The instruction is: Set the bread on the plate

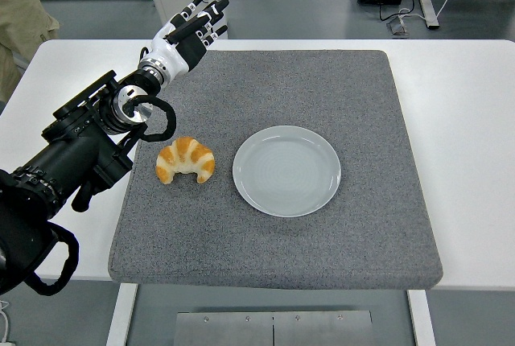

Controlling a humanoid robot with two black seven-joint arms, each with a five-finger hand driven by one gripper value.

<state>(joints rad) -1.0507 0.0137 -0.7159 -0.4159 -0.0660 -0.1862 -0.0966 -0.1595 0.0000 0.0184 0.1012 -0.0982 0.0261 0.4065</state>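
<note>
The golden crescent-shaped croissant lies ungrasped just left of the round pale-grey ceramic plate; the black-and-white left hand, fingers seemingly released, must descend and grasp it.

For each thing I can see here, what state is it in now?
Croissant: lying on the grey mat, left of the plate, not held.
Plate: empty, on the mat.
Left robot hand: raised past the mat's far left corner, holding nothing.
Grey mat: flat on the white table.
</note>
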